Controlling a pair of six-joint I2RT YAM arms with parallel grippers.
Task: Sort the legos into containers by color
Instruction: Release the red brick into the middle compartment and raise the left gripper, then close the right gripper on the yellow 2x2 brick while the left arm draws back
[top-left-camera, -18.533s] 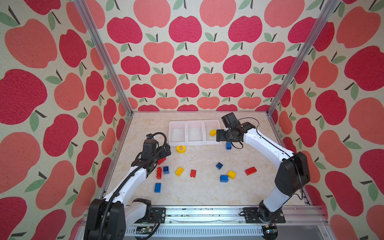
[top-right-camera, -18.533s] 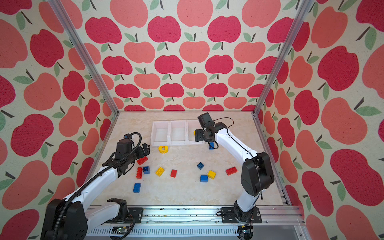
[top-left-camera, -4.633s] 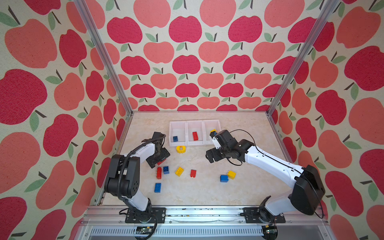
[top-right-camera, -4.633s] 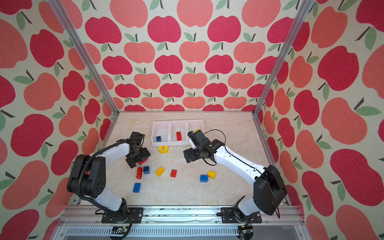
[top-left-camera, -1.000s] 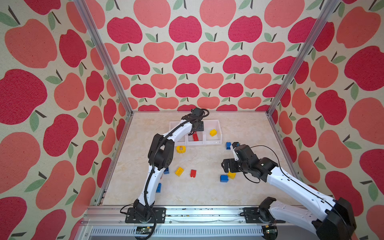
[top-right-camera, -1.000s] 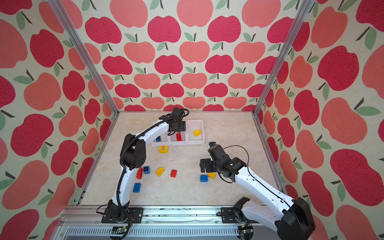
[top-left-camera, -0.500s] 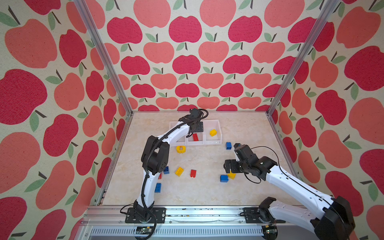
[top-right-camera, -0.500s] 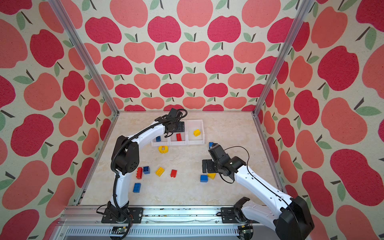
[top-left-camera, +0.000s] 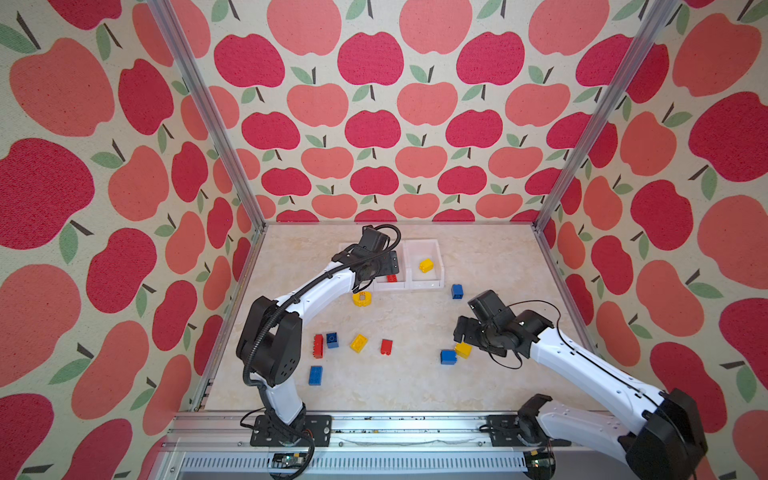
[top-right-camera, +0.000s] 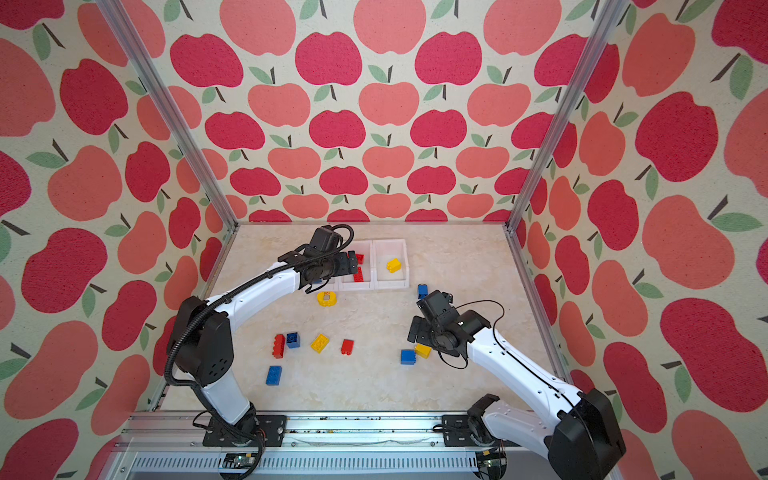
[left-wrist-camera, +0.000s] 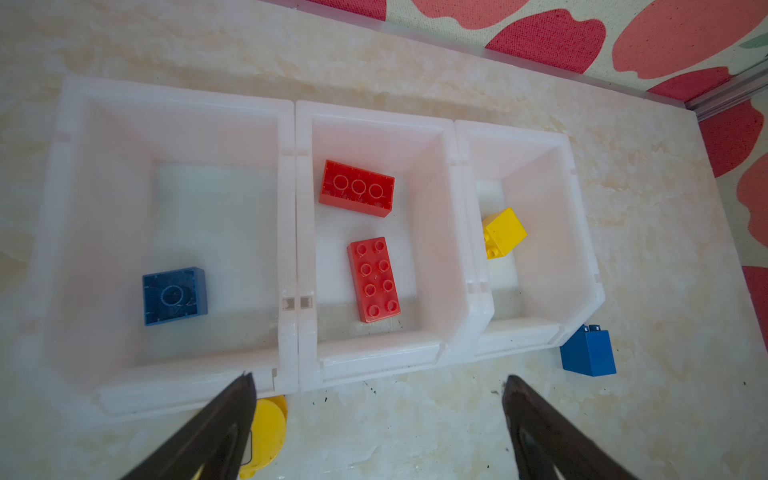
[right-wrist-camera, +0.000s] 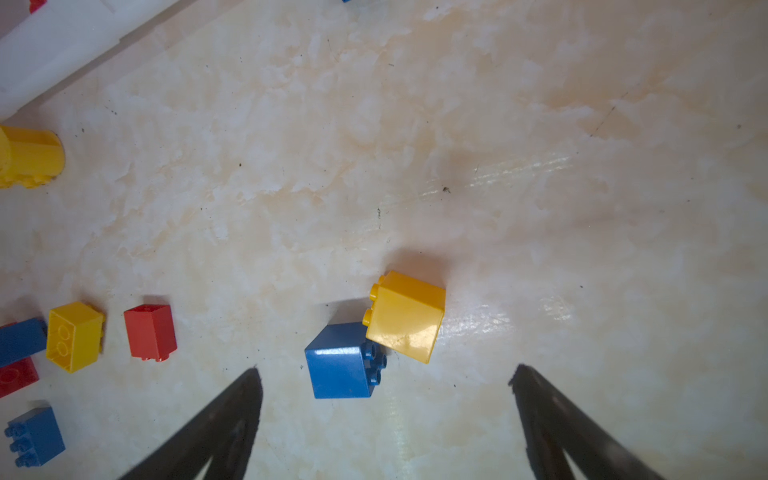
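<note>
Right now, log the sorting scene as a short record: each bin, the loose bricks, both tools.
left white plastic bin: one blue square brick
middle white bin: two red oblong bricks
right white bin: one small yellow brick
loose blue bricks: four
loose red bricks: two
loose yellow bricks: two, plus a yellow round piece
left tool: open, empty, near the bins' front rim
right tool: open, empty, over a touching pair, one blue, one yellow
</note>
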